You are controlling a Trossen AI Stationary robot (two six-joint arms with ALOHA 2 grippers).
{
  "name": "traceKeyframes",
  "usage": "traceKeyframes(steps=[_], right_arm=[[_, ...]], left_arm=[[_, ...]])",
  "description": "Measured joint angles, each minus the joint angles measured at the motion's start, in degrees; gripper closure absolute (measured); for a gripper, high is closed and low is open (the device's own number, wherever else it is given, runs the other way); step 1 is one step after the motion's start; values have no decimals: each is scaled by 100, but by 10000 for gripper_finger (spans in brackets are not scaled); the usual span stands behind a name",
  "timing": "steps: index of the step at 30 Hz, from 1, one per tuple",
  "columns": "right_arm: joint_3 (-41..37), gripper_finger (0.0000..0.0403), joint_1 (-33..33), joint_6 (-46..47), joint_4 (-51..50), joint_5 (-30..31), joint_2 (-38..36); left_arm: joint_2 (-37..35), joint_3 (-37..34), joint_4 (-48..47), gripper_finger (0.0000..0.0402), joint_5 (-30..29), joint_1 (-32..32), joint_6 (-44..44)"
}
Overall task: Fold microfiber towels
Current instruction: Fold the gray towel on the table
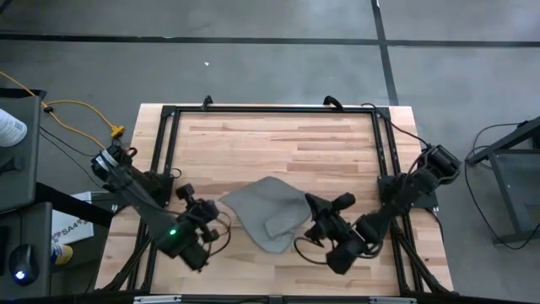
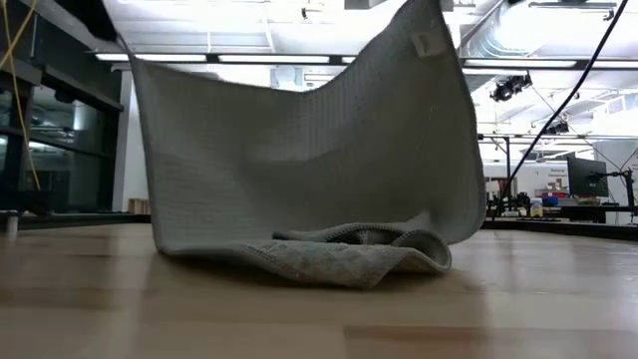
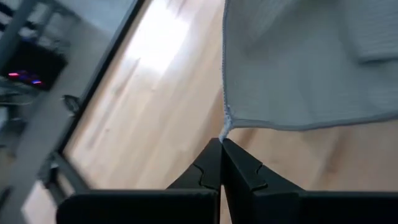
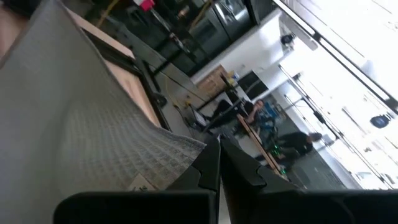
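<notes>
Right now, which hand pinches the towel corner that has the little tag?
The right hand: the towel corner it pinches carries the small white tag. The left hand pinches a plain corner.

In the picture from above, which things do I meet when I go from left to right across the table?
Left gripper, shut on a corner of the grey towel → the towel itself → right gripper, shut on its neighbouring corner.

Bare tabletop [image 1: 278,135] beyond towel [image 1: 266,211]
</notes>
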Motion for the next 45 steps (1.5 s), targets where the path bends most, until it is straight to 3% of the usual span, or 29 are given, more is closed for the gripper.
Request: traceKeyframes(steps=[8,11,17,23,28,35,45], right_arm=[[0,401,395,-1251,1475,-2,0],[0,401,374,-1372,1537,-6,0],[0,401,-48,-1645,1491,-6,0],[-1,401,-522,-1887,1116,-9,0],[-157,401,-836,-1109,281,-11,0],[-373,401,-1074,272,-1079,-147,0],[-404,401,-1840,3717,-4129,-2007,0]], left_arm=[[0,498,12,401,-6,-566,-181],[0,484,5,401,58,-537,-182],[0,474,4,401,187,-13,323],[0,472,3,401,-192,747,1247],[0,127,6,401,-261,1404,1641],[0,-935,1,401,-76,1906,1459],[0,-1397,4,402,-585,2304,1474]])
